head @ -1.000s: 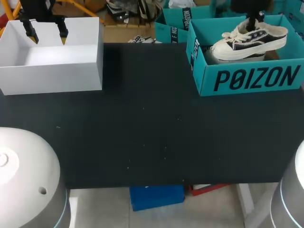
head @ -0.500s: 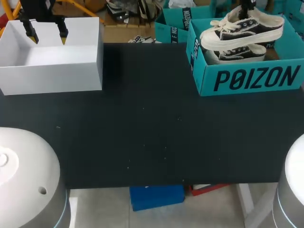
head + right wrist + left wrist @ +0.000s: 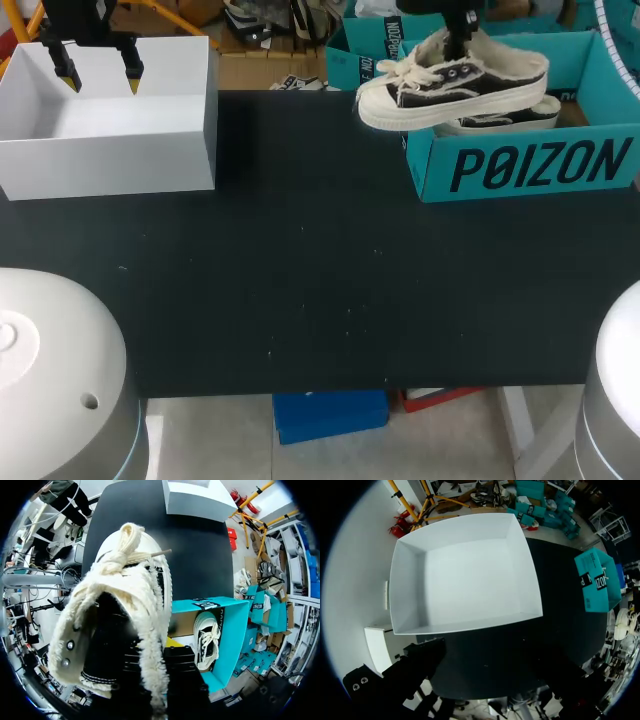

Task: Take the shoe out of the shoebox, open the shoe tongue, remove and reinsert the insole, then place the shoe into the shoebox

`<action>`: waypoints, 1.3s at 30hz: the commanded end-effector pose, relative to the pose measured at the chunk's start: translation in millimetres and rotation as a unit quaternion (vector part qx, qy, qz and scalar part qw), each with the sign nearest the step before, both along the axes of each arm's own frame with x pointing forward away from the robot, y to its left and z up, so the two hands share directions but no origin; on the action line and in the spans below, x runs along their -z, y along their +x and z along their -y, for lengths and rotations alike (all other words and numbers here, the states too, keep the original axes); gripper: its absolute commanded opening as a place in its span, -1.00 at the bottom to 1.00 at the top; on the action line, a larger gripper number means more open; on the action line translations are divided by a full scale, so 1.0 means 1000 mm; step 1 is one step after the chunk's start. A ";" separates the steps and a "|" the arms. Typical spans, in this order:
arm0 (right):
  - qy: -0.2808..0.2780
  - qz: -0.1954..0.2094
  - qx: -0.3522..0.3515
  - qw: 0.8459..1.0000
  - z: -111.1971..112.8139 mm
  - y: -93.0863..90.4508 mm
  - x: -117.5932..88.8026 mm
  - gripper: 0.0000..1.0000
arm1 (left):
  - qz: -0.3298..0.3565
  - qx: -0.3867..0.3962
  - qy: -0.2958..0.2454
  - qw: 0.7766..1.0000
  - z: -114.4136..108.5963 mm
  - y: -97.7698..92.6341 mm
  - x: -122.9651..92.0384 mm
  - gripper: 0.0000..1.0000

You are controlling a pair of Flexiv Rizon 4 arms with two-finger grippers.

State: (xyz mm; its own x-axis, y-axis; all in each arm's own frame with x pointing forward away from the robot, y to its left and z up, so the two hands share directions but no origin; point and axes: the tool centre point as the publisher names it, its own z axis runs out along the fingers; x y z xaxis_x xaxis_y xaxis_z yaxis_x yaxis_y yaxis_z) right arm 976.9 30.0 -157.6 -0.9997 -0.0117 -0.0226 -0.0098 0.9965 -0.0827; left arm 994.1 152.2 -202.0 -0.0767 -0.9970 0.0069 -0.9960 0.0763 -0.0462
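Note:
A black-and-cream sneaker [image 3: 450, 85] hangs in the air over the left wall of the teal shoebox [image 3: 530, 168], toe pointing left. My right gripper [image 3: 462, 38] comes down from above and is shut on the sneaker's collar. In the right wrist view the sneaker [image 3: 125, 615] fills the space ahead of my right gripper [image 3: 167, 647], laces and toe pointing away. A second sneaker [image 3: 505, 122] lies inside the shoebox [image 3: 230, 630], also seen as the second sneaker [image 3: 206, 640] beside the gripper. My left gripper [image 3: 97, 70] hangs open over the white box.
An open white box [image 3: 110, 130] stands at the table's far left; in the left wrist view this white box [image 3: 465, 575] lies ahead of my left gripper [image 3: 490, 680]. The black table top [image 3: 320, 280] stretches between both boxes.
My right arm has raised the sneaker out of the shoebox and carried it left, past the box's left wall. The left arm has not moved.

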 end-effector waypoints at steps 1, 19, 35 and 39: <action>-0.012 0.054 -0.007 0.998 -0.027 -0.026 0.000 -1.00 | 0.000 0.000 0.000 1.000 0.000 -0.001 -0.001 1.00; 0.017 0.035 0.016 0.999 -0.157 -0.052 0.107 -1.00 | 0.000 0.000 0.000 1.000 0.000 -0.001 -0.001 1.00; 0.039 0.040 0.004 0.998 -0.209 -0.083 0.176 -1.00 | 0.000 0.000 0.000 1.000 0.000 -0.001 -0.001 1.00; 0.057 0.040 0.002 0.998 -0.217 -0.091 0.192 -1.00 | 0.000 0.000 0.000 1.000 0.000 -0.001 -0.001 1.00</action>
